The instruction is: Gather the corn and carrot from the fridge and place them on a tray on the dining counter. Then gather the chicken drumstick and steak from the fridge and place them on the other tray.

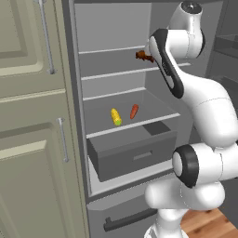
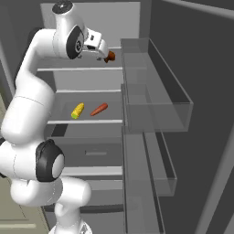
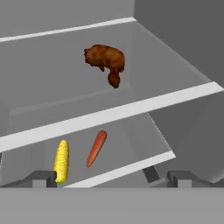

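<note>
Two veg items, corn [image 3: 61, 161] and carrot [image 3: 96, 148], lay side by side but apart on a lower fridge shelf [image 1: 135, 124], w/ the chicken drumstick [image 3: 106, 61] alone on the shelf above. Gripper [image 3: 111, 178] stood at upper-shelf height w/ jaws fully spread, holding nothing. Bare shelf surrounded each item; closed drawer [image 1: 135, 158] sat below.

In the fridge [image 1: 79, 116], corn [image 1: 116, 116] lies left of carrot [image 1: 134, 111], one shelf below the drumstick [image 3: 105, 61].

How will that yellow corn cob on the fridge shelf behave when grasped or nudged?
The yellow corn cob looks round and elongated, so a nudge probably rolls it. It appears stiff. Its taper suggests fingers could slip toward the end; gripping across the middle seems safer.
</note>
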